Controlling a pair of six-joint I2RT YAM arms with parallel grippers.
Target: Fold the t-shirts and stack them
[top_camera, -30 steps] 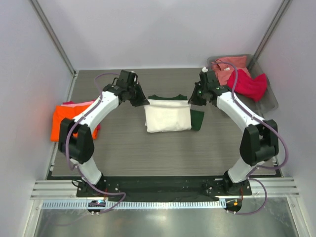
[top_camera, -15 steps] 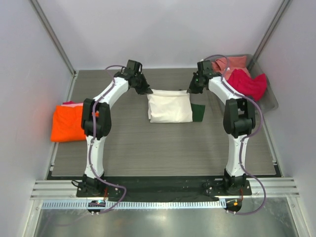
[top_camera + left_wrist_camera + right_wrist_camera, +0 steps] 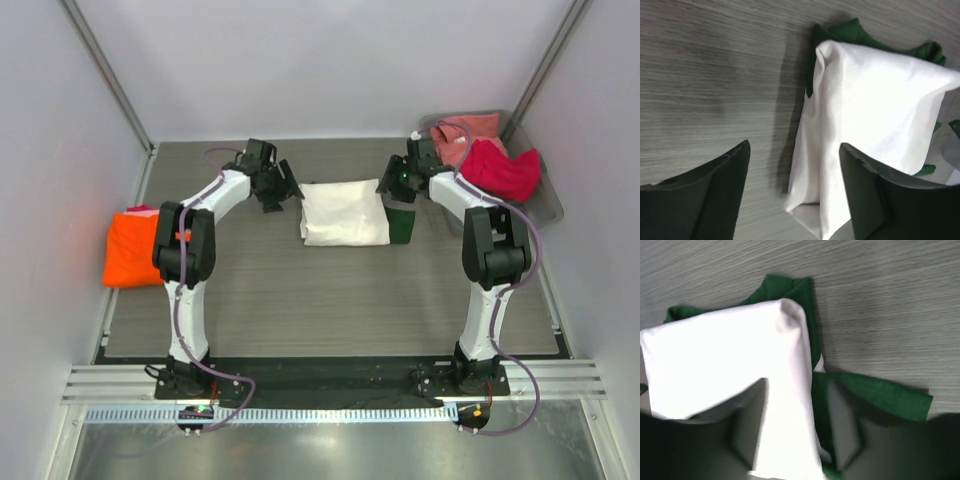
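Pale walls are closing in a grey wood-grain worktop (image 3: 300, 300) in the top view, where the cream tee (image 3: 345, 212) is lying folded into a block near the rear middle, one green sleeve (image 3: 400, 226) sticking out flat at its right side. The left gripper (image 3: 275, 190) is hovering just beside the block's left rear corner, and the right gripper (image 3: 393, 188) is hanging over the right rear corner, above the sleeve. An orange tee (image 3: 135, 252) is sitting folded at the far left edge, with a sliver of a pink tee (image 3: 137, 210) peeking out behind it. A salmon tee (image 3: 465, 135) and a crimson tee (image 3: 505, 170) are lying bunched in a grey tray (image 3: 545, 205) at the right rear corner. Through the left wrist camera, the left gripper (image 3: 794, 147) is standing released, its dark fingers (image 3: 705, 200) spread wide over the bare worktop (image 3: 715, 75) and the near edge of the cream tee (image 3: 875, 100), with green cloth showing behind the fold. Through the right wrist camera, the right gripper (image 3: 796, 385) is also standing released, its blurred fingers (image 3: 845, 430) straddling a strip of the cream tee (image 3: 725, 355) without pinching it, while the green sleeve (image 3: 880, 395) is lying flat on the worktop (image 3: 880, 300) to the right.
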